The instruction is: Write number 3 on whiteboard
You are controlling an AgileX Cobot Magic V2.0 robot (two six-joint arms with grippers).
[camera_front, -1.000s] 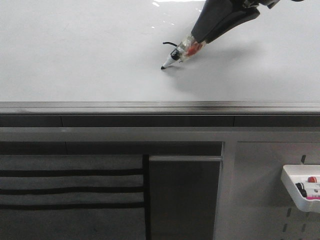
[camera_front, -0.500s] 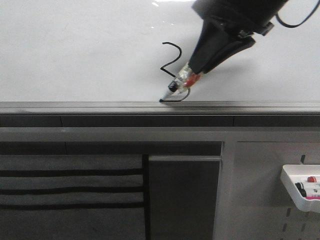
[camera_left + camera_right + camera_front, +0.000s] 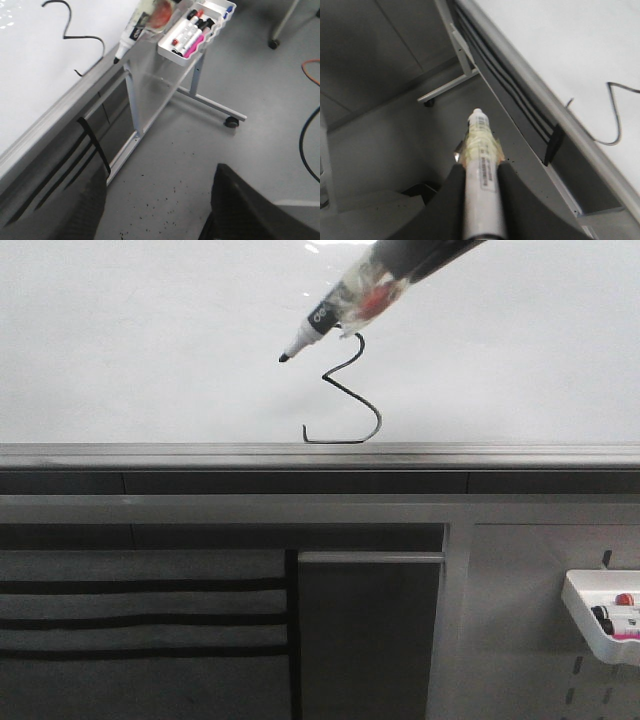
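The number 3 (image 3: 348, 390) is drawn in thin black line on the whiteboard (image 3: 150, 340), its bottom stroke just above the grey frame. My right gripper (image 3: 398, 262) comes in from the top and is shut on a taped white marker (image 3: 330, 310). The marker's black tip (image 3: 284, 358) points to the left of the digit and is off its line. The right wrist view shows the marker (image 3: 480, 160) clamped between both fingers and part of the digit (image 3: 616, 117). My left gripper (image 3: 155, 220) is open and empty over the floor. The digit (image 3: 75, 30) and marker (image 3: 131, 34) show there too.
The board's grey metal frame (image 3: 320, 455) runs across below the digit. A white tray (image 3: 600, 620) with spare markers hangs on the grey pegboard panel (image 3: 520, 640) at lower right. The same tray (image 3: 196, 27) shows in the left wrist view, with the stand's wheeled legs (image 3: 230, 121) below it.
The marker drew the middle and lower curve of the 3 down to the frame. It then moved up and left, away from the line's end.
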